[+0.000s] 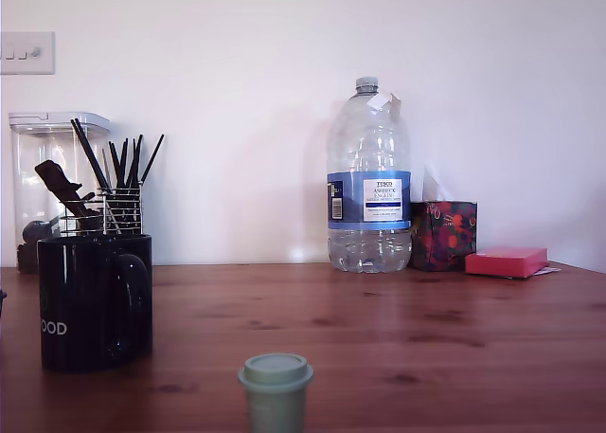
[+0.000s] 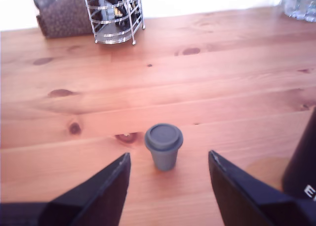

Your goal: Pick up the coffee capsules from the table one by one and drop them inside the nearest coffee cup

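This looks like a home, likely a kitchen or dining corner. A knotty pine table (image 1: pixel 398 324) stands against a plain white wall (image 1: pixel 237 82) with a household light switch (image 1: pixel 26 52). On it sit everyday domestic things: a big supermarket water bottle (image 1: pixel 368 182), a patterned tissue box (image 1: pixel 442 234), a clear lidded storage container (image 1: pixel 43 153), a wire holder of black sticks (image 1: pixel 122 210), a black mug (image 1: pixel 95 300) and a coffee capsule (image 1: pixel 276 387).

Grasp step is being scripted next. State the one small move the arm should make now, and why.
Probably ease forward and down until the capsule sits between the jaws, and only then close. In the wrist view the jaws stand open and empty. The capsule stands rim up on the table, untouched, roughly centred in the gap but seemingly just beyond the tips.
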You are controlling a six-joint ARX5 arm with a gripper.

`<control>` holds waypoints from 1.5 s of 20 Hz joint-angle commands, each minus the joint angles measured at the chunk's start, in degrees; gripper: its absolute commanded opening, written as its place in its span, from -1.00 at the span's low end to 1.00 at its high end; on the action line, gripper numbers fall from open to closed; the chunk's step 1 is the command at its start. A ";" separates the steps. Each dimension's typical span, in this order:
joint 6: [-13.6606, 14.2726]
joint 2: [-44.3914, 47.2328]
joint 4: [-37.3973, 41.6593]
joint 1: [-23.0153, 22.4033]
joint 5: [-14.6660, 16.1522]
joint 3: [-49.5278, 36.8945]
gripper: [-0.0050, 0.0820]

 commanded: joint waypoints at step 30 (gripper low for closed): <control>-0.50 40.85 24.46 -1.92 -1.46 10.84 0.67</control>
